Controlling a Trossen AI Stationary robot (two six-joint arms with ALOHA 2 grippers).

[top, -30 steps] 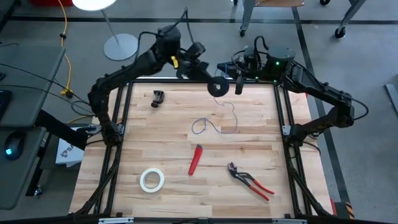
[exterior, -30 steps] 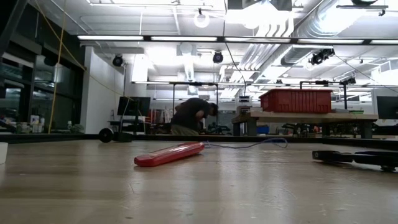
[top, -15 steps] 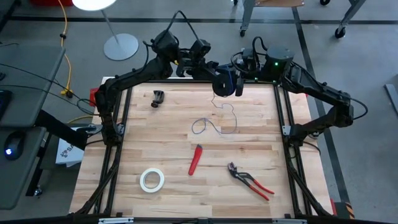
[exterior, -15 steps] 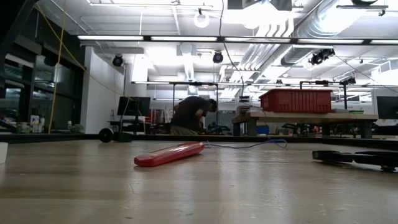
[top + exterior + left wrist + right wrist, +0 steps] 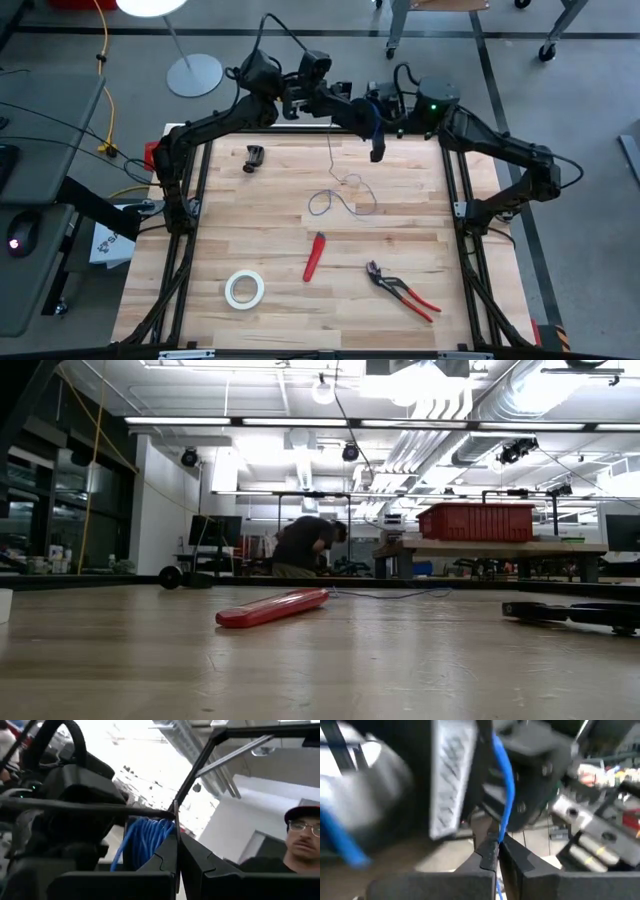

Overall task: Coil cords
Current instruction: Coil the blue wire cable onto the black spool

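The cord is a thin blue-violet wire. Its loose loops (image 5: 340, 200) lie on the middle of the wooden table, and a strand rises from them to a small black spool (image 5: 366, 116) held high over the far edge. Wound blue turns (image 5: 147, 837) show on the spool. My left gripper (image 5: 352, 108) reaches in from the left and is shut on the spool. My right gripper (image 5: 378, 148), just right of the spool, is shut on the wire. The low view shows the wire (image 5: 400, 595) lying on the table. My left gripper pinches the thin edge of the spool's black flange (image 5: 175, 815) between its two fingers, coming roughly level from the table's left. The spool is lifted clear of the table. My right gripper pinches a single strand of the wire (image 5: 500, 832) between its fingertips, close to the spool. The strand runs on up past the fingers.
A red-handled tool (image 5: 314, 256), red-handled pliers (image 5: 402, 290) and a white tape roll (image 5: 244, 289) lie on the near half of the table. A small black clamp (image 5: 254, 158) sits at the far left. A person (image 5: 305, 545) is in the room beyond.
My left gripper has risen toward the far edge and turned, so the spool now shows edge-on instead of flat. My right gripper has shifted slightly left. The wire's right-hand curve on the table has been drawn in toward the loops, and a strand now rises straighter.
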